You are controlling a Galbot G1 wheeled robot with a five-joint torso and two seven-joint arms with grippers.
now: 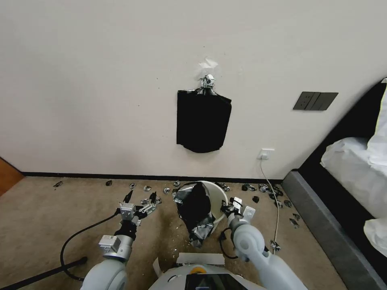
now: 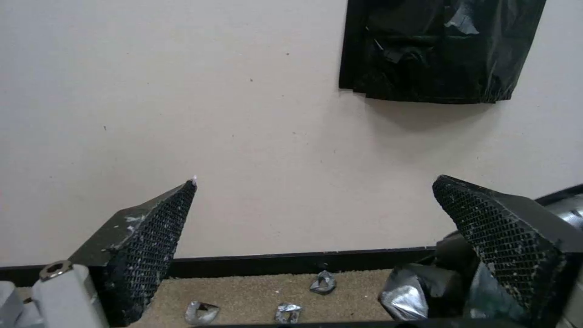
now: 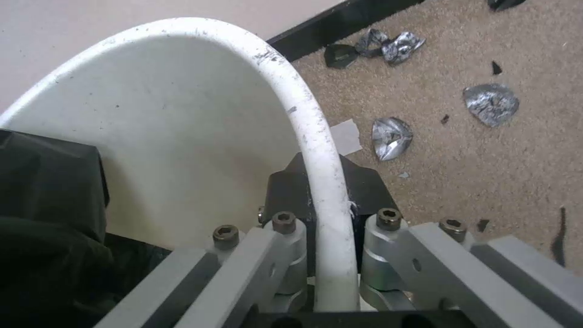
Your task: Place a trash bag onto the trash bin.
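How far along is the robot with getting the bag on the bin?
Partly done: the trash bag hangs over the near side of the trash bin, with the far rim bare. In hand: the right hand is clamped on the rim. The left hand is open beside the bin. Left: stretching the bag around the whole rim.

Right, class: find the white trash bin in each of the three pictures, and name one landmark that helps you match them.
Head view: the trash bin stands on the carpet by the wall, between the two arms, with the trash bag draped over its left side.
Left wrist view: the bin is not clearly visible; the bag lies beside the fingers.
Right wrist view: the bin's rim is gripped by the right gripper.
Shared landmark: the black baseboard.
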